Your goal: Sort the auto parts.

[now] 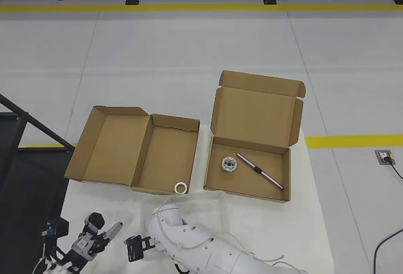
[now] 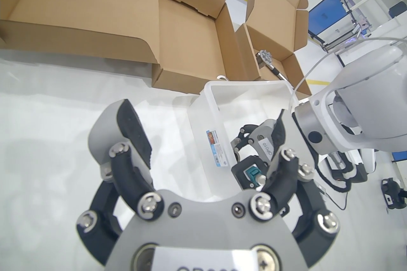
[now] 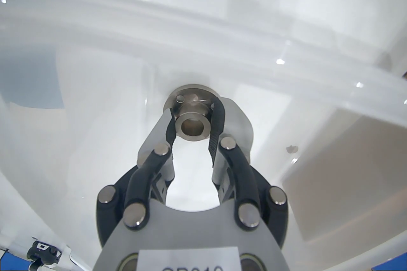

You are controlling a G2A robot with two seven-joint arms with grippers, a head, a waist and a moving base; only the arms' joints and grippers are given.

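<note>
White tabletop is occupied by two open cardboard boxes [image 1: 167,154] at mid-frame. Inside a translucent bin [image 2: 251,94] at lower centre, a flanged metal bushing [image 3: 191,126] is clamped between the right gripper's [image 3: 192,123] fingers. The left gripper [image 2: 203,113] is spread wide and empty. Pickup seems to be in hand; next, the bushing must be lifted clear and carried to a box.

Printed sticker [image 2: 217,147] on plastic bin [image 2: 197,121]

Left box [image 1: 167,151] sat beside right box [image 1: 252,183] on table [image 1: 310,226], gear [image 1: 228,163] and rod [image 1: 259,170] in right box, bin [image 2: 248,96] before both.
</note>
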